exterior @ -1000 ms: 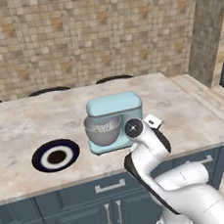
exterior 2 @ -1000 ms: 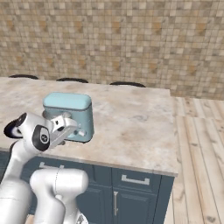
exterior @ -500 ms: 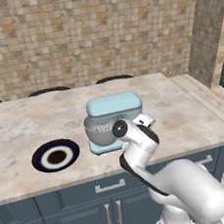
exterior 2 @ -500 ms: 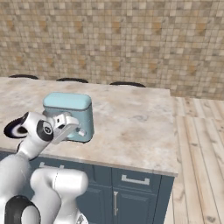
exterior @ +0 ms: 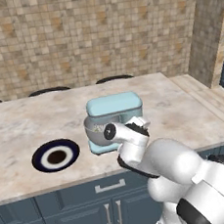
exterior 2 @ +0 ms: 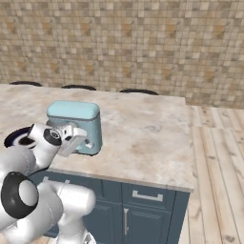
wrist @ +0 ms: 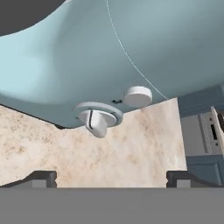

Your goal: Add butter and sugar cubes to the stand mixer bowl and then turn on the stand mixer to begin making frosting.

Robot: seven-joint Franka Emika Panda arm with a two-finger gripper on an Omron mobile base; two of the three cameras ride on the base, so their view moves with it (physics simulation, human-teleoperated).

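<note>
On the marble counter [exterior: 46,119] stands the light blue mixer [exterior: 114,106], its metal bowl [exterior: 97,132] under the head, a dark plate [exterior: 55,155] to its left. Close beside the mixer's side, facing its knob [wrist: 96,120], the tool [wrist: 111,177] hangs wide and holds nothing.

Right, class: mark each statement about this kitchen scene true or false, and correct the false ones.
1. The stand mixer is light blue. True.
2. The dark blue plate sits on top of the mixer. False: it lies on the counter, beside the mixer and apart from it.
3. The claw is open, holding nothing. True.
4. In the hand view a white knob shows on the mixer's body. True.
5. The claw has closed around that knob. False: its fingertips stand apart, short of it.
</note>
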